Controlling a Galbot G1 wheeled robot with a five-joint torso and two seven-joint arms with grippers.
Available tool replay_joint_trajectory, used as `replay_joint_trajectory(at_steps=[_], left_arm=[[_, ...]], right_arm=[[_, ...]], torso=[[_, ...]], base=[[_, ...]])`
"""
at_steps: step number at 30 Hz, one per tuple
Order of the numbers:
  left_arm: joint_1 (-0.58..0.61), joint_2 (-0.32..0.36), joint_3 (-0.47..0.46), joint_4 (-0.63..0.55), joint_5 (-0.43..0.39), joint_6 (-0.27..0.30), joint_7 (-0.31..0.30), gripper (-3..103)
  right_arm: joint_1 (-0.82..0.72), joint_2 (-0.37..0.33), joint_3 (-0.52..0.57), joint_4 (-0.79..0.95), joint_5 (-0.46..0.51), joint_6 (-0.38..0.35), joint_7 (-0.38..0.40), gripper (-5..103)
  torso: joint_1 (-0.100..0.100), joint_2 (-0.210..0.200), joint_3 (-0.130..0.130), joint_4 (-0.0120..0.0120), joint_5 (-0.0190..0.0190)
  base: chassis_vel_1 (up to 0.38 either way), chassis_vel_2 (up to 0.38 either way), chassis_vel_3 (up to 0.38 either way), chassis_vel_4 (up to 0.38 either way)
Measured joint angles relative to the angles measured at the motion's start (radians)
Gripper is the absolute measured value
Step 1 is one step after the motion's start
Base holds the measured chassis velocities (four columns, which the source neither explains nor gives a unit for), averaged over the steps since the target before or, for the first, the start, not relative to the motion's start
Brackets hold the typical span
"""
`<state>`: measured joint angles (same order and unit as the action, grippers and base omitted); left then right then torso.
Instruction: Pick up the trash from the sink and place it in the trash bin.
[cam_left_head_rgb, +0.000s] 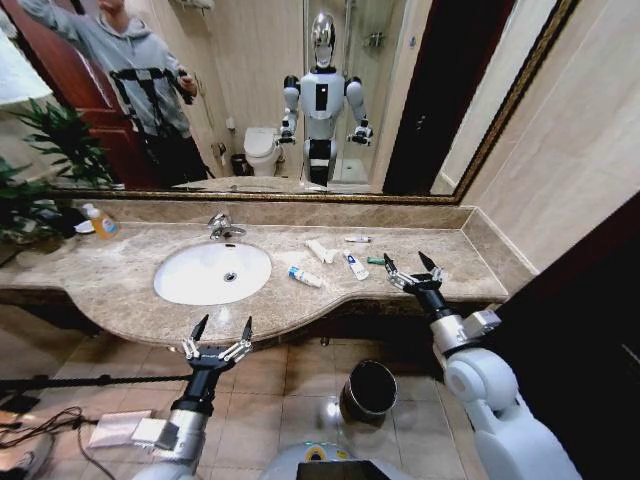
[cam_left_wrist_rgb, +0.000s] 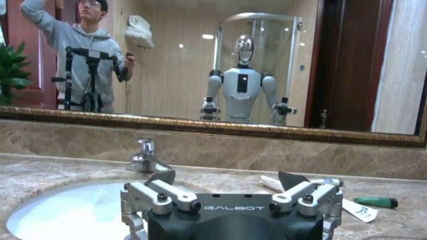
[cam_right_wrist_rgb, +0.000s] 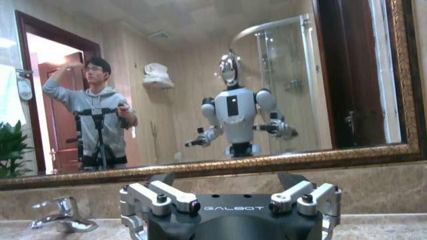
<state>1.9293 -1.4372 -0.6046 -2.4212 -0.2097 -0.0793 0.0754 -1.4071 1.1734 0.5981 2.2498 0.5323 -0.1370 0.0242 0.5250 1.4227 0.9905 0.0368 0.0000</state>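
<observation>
Right now both arms are raised in front of the beige-brown marble countertop (cam_left_head_rgb: 120, 290), whose curved front edge bulges outward around the white oval sink (cam_left_head_rgb: 212, 272) and then recedes toward the right end, where it meets the tiled side wall. The left gripper (cam_left_head_rgb: 221, 330) hangs just off that front edge, below the sink bowl, over open brown floor tiles, with its dark pointed fingers spread apart and nothing between them. The right gripper (cam_left_head_rgb: 411, 266) sits over the right stretch of the counter, jaws likewise spread and empty, close to the front edge with bare marble around it. The trash, small white tubes and wrappers (cam_left_head_rgb: 322, 251), lies scattered on the counter between the sink and the right gripper, not in the bowl; a white tube with a blue end (cam_left_head_rgb: 305, 277) is nearest the bowl, and a small green-capped piece (cam_left_head_rgb: 375, 260) lies just beside the right gripper. The chrome faucet (cam_left_head_rgb: 222, 228) stands behind the sink against the gold-framed mirror (cam_left_head_rgb: 500, 120). The round dark shiny-walled trash bin (cam_left_head_rgb: 368, 390) stands on the floor below the counter's receding edge, between the two arms, with free floor around it. Both wrist views show "GALBOT" in white letters on the black gripper housing.
</observation>
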Motion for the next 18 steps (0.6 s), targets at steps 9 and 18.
replay_joint_trajectory(at_steps=[9,18], left_arm=[[0.000,0.000,0.000,0.000,0.000,0.000,0.000,100],[0.000,0.000,0.000,0.000,0.000,0.000,0.000,100]], right_arm=[[0.003,-0.005,-0.001,0.007,0.004,-0.002,-0.001,100],[-0.020,0.001,0.004,0.017,0.001,0.003,-0.006,100]], torso=[[0.000,0.000,0.000,0.0000,-0.0001],[0.000,0.000,0.000,0.0000,-0.0001]], base=[[0.000,0.000,0.000,0.000],[0.000,0.000,0.000,0.000]])
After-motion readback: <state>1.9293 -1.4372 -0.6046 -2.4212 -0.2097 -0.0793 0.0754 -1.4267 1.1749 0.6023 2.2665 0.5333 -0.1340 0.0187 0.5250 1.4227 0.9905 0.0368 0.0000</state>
